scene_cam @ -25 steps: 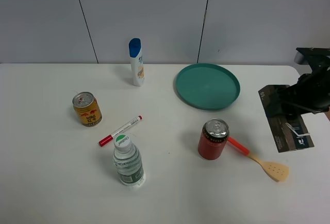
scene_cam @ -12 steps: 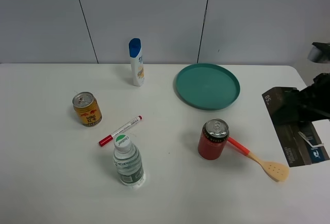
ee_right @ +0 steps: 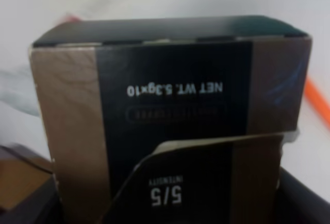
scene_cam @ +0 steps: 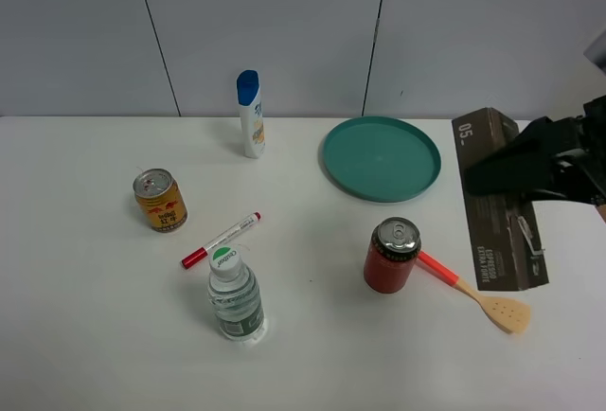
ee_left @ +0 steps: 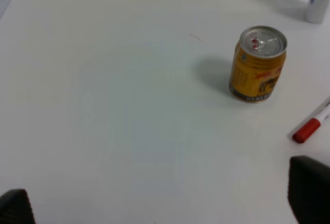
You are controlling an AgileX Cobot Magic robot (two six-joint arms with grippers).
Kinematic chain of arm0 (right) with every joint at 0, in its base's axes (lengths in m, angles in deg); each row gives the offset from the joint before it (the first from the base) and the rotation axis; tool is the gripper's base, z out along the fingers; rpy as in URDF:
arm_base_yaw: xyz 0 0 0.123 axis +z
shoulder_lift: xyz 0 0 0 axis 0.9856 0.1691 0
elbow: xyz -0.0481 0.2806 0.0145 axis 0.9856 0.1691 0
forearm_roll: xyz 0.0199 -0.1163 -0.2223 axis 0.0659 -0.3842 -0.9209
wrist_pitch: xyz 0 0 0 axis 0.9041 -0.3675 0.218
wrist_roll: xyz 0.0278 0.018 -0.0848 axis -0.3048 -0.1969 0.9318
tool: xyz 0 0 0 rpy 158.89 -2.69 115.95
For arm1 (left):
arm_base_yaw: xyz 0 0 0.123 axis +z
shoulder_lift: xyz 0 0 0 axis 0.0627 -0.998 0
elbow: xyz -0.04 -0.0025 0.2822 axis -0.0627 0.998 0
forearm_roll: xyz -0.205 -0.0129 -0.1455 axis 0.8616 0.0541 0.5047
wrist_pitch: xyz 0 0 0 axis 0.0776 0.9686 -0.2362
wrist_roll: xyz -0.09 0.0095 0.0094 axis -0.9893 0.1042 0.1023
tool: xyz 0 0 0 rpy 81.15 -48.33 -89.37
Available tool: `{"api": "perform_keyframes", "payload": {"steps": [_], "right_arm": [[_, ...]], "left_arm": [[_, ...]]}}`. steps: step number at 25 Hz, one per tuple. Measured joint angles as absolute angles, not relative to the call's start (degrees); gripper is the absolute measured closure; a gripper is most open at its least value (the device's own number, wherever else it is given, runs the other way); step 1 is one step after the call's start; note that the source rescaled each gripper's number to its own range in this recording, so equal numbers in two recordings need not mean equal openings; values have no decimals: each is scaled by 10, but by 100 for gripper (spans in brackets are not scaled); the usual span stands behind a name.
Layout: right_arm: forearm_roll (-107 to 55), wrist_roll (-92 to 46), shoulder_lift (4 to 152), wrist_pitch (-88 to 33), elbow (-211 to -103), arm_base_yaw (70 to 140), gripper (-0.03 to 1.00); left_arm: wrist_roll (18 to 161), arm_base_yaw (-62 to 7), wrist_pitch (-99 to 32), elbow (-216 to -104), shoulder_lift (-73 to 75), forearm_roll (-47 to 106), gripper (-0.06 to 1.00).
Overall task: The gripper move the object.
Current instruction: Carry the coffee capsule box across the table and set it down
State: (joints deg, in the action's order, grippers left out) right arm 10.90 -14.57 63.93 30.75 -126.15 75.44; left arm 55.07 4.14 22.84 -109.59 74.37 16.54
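White surface [scene_cam: 85, 335], nearest things first. A clear water bottle [scene_cam: 234, 299] with a green-and-white cap stood upright at the front, left of centre. Your left gripper [ee_left: 162, 206] showed only in its wrist view: two dark fingertips [ee_left: 308, 193] spread wide, nothing between them, bare surface underneath.

Right of centre a spatula [scene_cam: 478, 294] with a red handle and a pale blade lay flat. Its handle end was touching or just beside the red can [scene_cam: 391, 258], which stood upright. A red-capped marker [scene_cam: 221, 239] lay just behind the water bottle, apart from it.

Your right gripper [scene_cam: 509, 169] sat at the right edge, closed on the box [scene_cam: 502, 241] and gripping it across its far half. The box was long and dark brown, with "05" on the far end and a white wire-like piece on top. It was right of the red can and the plate, with its near end close to the spatula blade. You couldn't tell whether it touched the surface. The right wrist view was filled by the box, showing "NET WT. 5.3g×10" and a loose flap marked "5/5".

Further back, a yellow can [scene_cam: 159, 200] stood upright at left, well apart from the rest. A teal plate [scene_cam: 381, 157] lay behind the red can. A white shampoo bottle [scene_cam: 250, 117] with a blue cap stood farthest back, near the grey wall [scene_cam: 284, 23].
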Motion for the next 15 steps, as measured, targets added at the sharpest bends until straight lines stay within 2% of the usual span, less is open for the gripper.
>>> {"api": "perform_keyframes", "payload": {"steps": [7,15], "right_arm": [[228,-46,639,287,-1261,754,96],[292,140,657,196,-1261,754,96]], "left_arm": [[551,41,228,-1096,744,165,-6],[551,41,228,-1096,744,165,-6]]}}
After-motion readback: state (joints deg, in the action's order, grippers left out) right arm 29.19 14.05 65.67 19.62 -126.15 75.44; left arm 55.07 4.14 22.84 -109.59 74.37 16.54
